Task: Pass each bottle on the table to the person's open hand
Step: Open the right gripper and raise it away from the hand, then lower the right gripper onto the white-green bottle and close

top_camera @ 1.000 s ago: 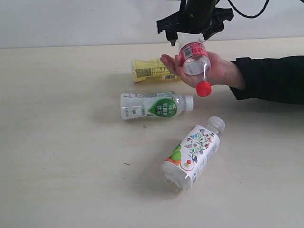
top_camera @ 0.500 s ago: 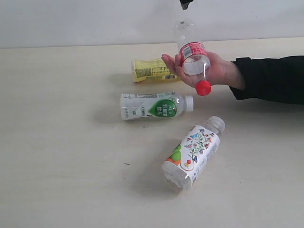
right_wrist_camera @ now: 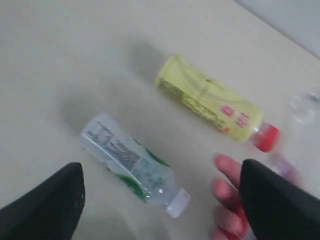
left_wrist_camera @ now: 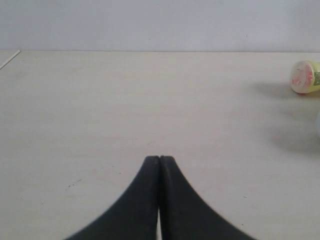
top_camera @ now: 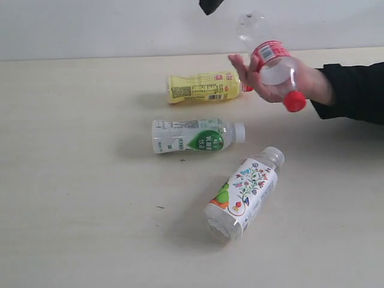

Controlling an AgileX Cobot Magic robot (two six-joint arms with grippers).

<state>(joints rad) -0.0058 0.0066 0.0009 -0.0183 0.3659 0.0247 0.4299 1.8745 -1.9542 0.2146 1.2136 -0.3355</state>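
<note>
The person's hand (top_camera: 267, 81) holds the clear crushed bottle (top_camera: 271, 59) with red label and red cap above the table (top_camera: 78, 180). Flat on the table lie the yellow bottle (top_camera: 201, 87) (right_wrist_camera: 210, 97), the green-white label bottle (top_camera: 195, 135) (right_wrist_camera: 132, 162) and the white floral label bottle (top_camera: 245, 192). My right gripper (right_wrist_camera: 162, 192) is open high above the green-white bottle, with nothing between its fingers; only a dark tip (top_camera: 209, 5) of it shows at the exterior view's top edge. My left gripper (left_wrist_camera: 159, 160) is shut and empty over bare table.
The person's black sleeve (top_camera: 354, 90) reaches in from the right edge. A pale wall (top_camera: 90, 27) runs behind the table's far edge. The yellow bottle's base (left_wrist_camera: 305, 77) shows at the edge of the left wrist view.
My right gripper moved away from the crushed bottle and rose out of the exterior view. The hand moved right and up with the bottle, uncovering the yellow bottle's red cap.
</note>
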